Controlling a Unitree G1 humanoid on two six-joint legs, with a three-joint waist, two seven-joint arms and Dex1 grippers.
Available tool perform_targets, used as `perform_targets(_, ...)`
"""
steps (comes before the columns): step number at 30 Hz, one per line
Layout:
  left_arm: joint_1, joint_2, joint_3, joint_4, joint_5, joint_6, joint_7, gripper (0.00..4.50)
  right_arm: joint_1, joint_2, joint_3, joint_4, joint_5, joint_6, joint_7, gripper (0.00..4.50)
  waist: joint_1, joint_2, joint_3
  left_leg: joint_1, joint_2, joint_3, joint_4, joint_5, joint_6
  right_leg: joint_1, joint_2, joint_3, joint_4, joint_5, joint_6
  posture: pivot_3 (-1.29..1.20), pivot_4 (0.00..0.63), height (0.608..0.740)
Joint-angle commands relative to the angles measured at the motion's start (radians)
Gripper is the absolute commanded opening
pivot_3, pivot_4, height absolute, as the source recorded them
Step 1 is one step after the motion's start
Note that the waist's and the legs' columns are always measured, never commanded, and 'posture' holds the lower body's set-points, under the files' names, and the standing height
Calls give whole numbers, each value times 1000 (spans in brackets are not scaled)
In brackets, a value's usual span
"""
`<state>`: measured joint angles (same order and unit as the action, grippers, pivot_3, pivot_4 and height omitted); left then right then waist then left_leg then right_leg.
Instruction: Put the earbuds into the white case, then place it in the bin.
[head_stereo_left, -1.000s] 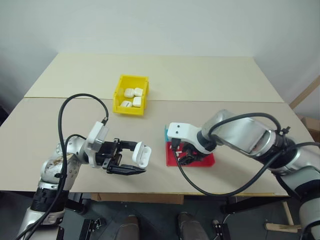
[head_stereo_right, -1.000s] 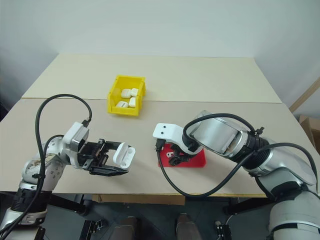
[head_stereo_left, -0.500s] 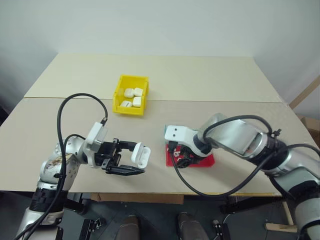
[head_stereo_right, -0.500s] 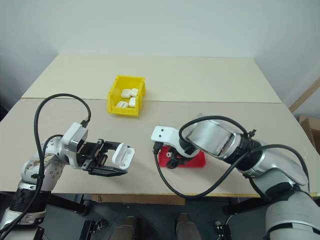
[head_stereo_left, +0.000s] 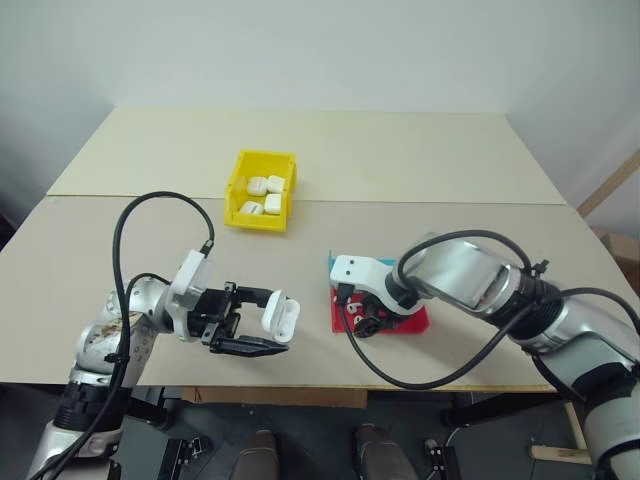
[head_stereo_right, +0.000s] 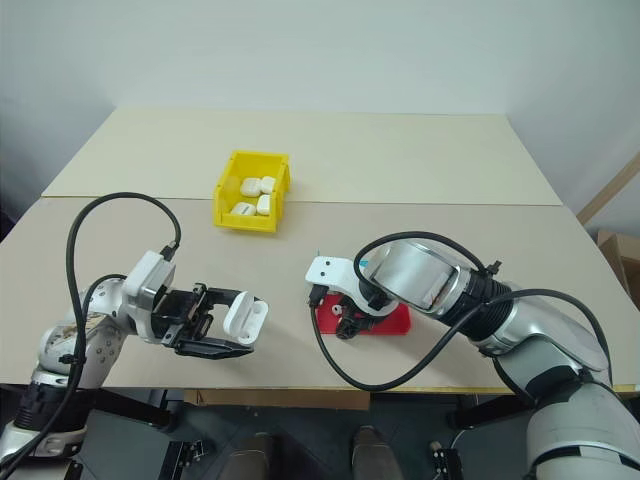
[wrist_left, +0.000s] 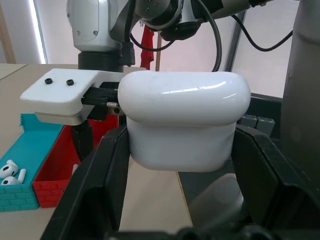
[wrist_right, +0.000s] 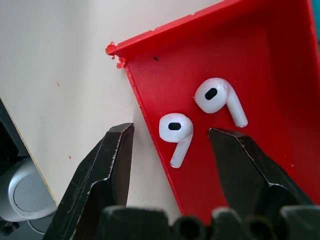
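My left gripper (head_stereo_left: 272, 321) points sideways above the table's front edge and is shut on a white case (head_stereo_left: 281, 316), which fills the left wrist view (wrist_left: 184, 117). My right gripper (head_stereo_left: 362, 318) points down into the red tray (head_stereo_left: 415, 322) and is open. In the right wrist view two earbuds lie on the tray floor (wrist_right: 260, 75). One earbud (wrist_right: 176, 132) sits between the fingers (wrist_right: 112, 155) of the right gripper (wrist_right: 171, 134), untouched. The other earbud (wrist_right: 216, 98) lies just beyond it. The yellow bin (head_stereo_left: 258, 223) stands at the back left.
Several white cases (head_stereo_left: 266, 196) lie in the yellow bin. A teal tray (wrist_left: 22, 145) adjoins the red one and holds more earbuds (wrist_left: 10, 172). One finger hangs outside the red tray's wall (wrist_right: 131, 75), over bare table.
My right gripper has sunk slightly toward the red tray. The left gripper still holds the case in the same place.
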<state>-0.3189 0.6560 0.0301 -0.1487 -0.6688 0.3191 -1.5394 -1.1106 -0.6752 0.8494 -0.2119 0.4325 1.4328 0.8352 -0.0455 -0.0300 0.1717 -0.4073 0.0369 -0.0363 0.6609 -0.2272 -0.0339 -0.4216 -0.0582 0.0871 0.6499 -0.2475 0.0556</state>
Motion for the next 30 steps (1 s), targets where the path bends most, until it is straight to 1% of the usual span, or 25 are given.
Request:
perform_targets(1,-3,16,15,-51,-17,0,15,2762,-9,2,-7,-9,-13,-22,13,2865,0,0,0,0,0,0,0,0,0,0,0,0,0,0,0,0,150,740)
perform_targets(5,-5,23,15,-70,-26,16,29,2762,-3,5,-7,-4,-20,-26,14,2865,0,0,0,0,0,0,0,0,0,0,0,0,0,0,0,0,150,740)
perform_targets(6,-6,24,15,-74,-28,21,32,2762,-1,6,-7,0,-23,-28,15,2688,0,0,0,0,0,0,0,0,0,0,0,0,0,0,0,0,150,740)
perform_targets(8,-10,26,14,-77,-31,27,37,2762,3,7,-4,4,-31,-34,18,2307,0,0,0,0,0,0,0,0,0,0,0,0,0,0,0,0,150,740)
perform_targets(13,-13,33,18,-89,-40,42,45,2762,15,6,-5,2,-38,-38,19,653,0,0,0,0,0,0,0,0,0,0,0,0,0,0,0,0,150,740)
perform_targets(20,-21,46,18,-92,-52,55,53,2762,40,-11,-60,-24,-22,-27,18,626,0,0,0,0,0,0,0,0,0,0,0,0,0,0,0,0,150,740)
perform_targets(24,-28,49,22,-51,-55,47,31,2762,54,-54,-169,-66,21,6,35,626,2,0,0,0,0,0,0,0,0,0,0,0,-1,0,0,0,150,740)
perform_targets(28,-52,40,43,-6,-100,84,28,2762,122,-100,-414,-144,121,70,54,626,4,0,0,-1,0,0,0,0,0,0,0,0,-1,0,0,0,150,740)
perform_targets(30,-65,35,51,7,-119,99,31,2762,179,-103,-551,-185,163,62,51,626,4,0,0,-1,0,-1,0,0,0,1,0,-1,-1,0,0,0,150,740)
